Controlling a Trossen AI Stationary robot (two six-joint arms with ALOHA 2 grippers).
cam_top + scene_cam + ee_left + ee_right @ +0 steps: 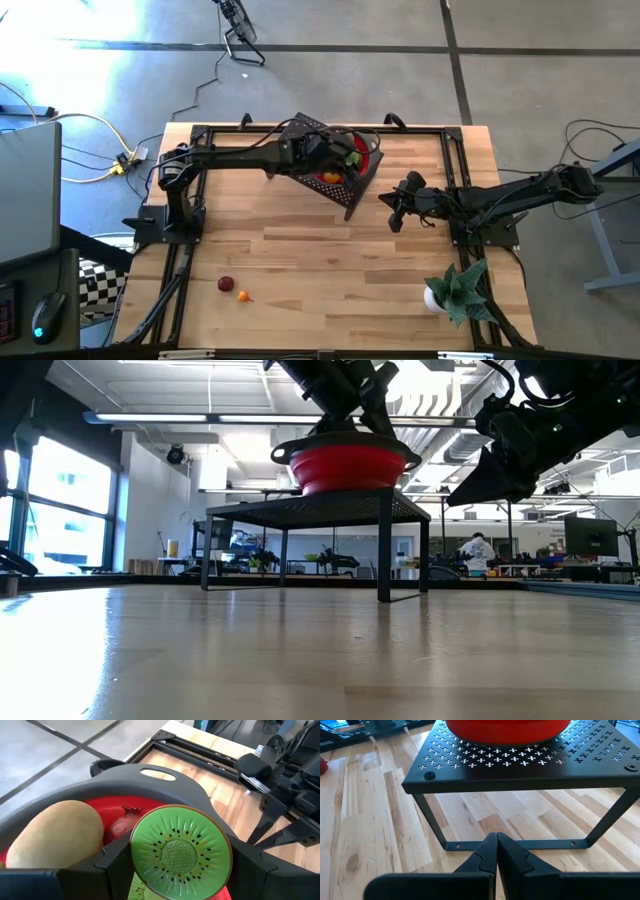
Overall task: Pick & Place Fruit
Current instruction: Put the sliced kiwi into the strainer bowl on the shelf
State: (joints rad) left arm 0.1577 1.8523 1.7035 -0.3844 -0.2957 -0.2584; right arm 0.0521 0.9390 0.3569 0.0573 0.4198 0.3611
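Observation:
A red bowl with a grey rim (362,172) sits on a black perforated stand (520,767) near the table's far edge. My left gripper (345,155) is over the bowl, holding a green kiwi half (181,852). Inside the bowl lie a yellow fruit (55,837), a dark red fruit (125,822) and others. A dark red fruit (226,284) and an orange one (243,295) rest on the table near its near-left corner. My right gripper (496,847) is shut, hovering just right of the stand. My left gripper pinches the kiwi half between its two fingers (112,862), which are on opposite sides of its brown rim (137,832). The cut green face turns toward the wrist camera. The fingers point down into the bowl (165,785), and the kiwi is held above the fruit lying there.
A spiky green plant in a white pot (455,290) stands at the table's near-right corner. Black frame rails (180,270) run along the left and right edges. Bare wood (330,260) spreads across the middle and near side of the table.

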